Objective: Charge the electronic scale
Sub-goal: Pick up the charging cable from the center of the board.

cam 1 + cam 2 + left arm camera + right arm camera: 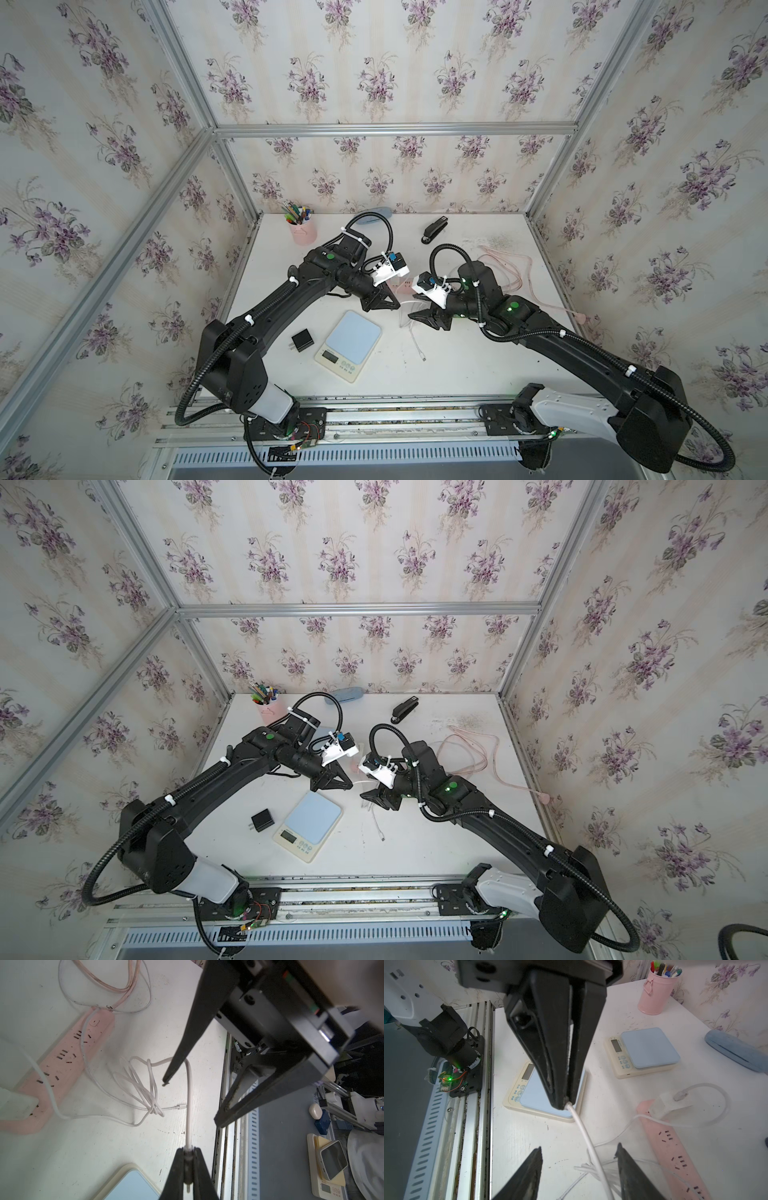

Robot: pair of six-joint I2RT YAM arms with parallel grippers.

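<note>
Your left gripper [188, 1152] is clamped tight on the white cable [188, 1095] just behind its plug, probably so the tip pokes out ready to aim. Your right gripper [579, 1147] is half open, straddling the cable with nothing held. In a top view the scale [349, 345] sits at 7 o'clock from the left gripper, not plugged in yet.

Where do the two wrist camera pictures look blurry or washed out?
Left wrist view: the white charger block on the pink plastic power strip is smeared out of focus, while the thin white cable is sharp. Right wrist view: that block looks washed out.
</note>
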